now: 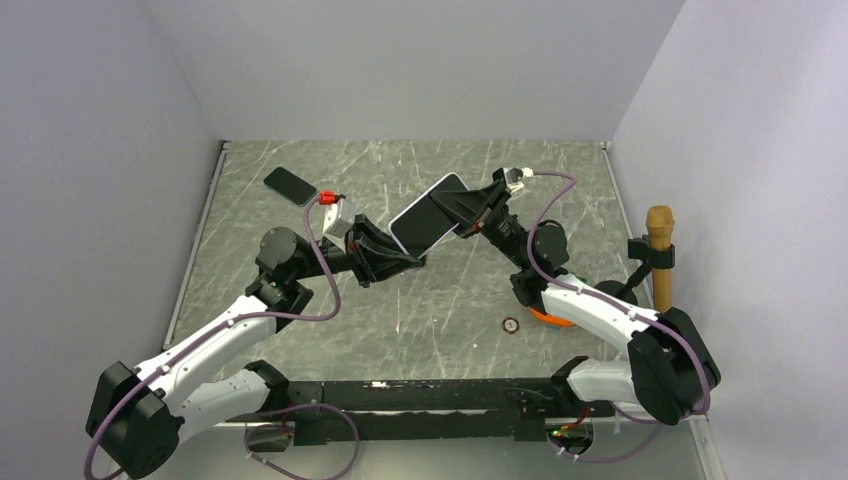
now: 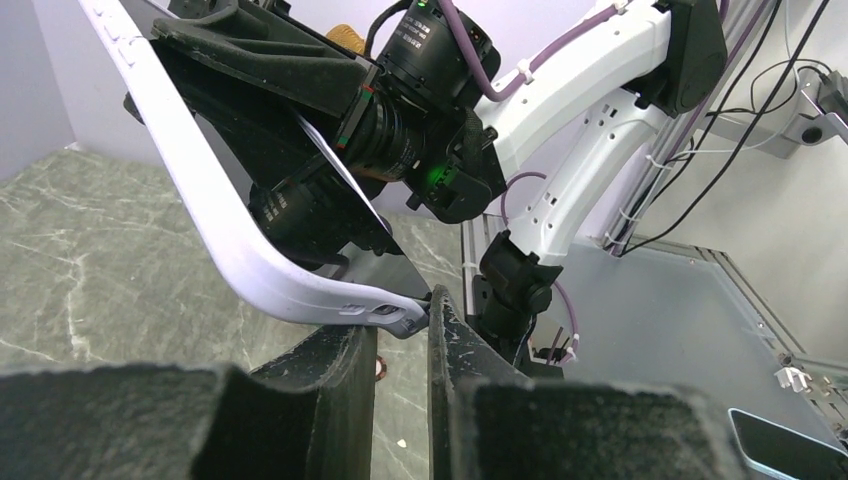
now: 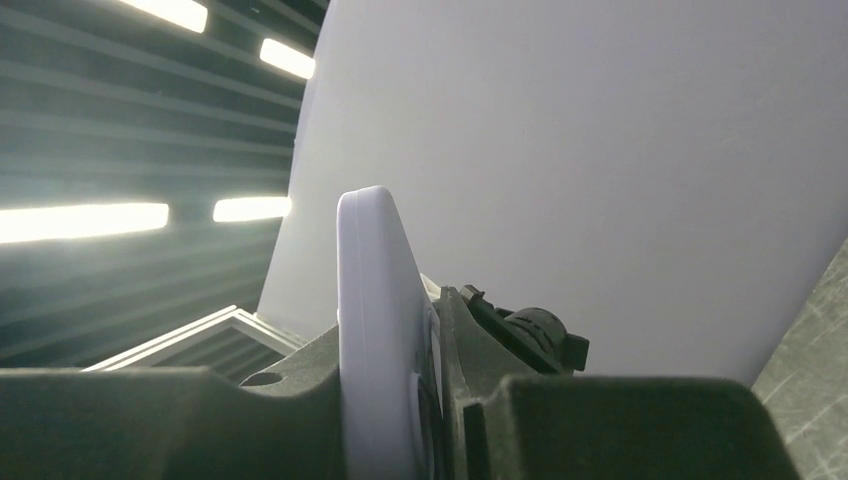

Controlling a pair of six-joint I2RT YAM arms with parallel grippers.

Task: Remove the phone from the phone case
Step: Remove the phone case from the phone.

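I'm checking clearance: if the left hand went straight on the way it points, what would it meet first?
The case: its corner sits at the tips of the left hand; whether they touch is unclear.

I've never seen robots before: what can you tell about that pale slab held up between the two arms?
It is a pale lilac-white rubbery phone case with rounded corners and side buttons, and a dark-screened phone is still inside. It hangs tilted above the marbled table, screen up. The right arm's jaws clamp its right side; its lower corner meets the left arm's jaws.
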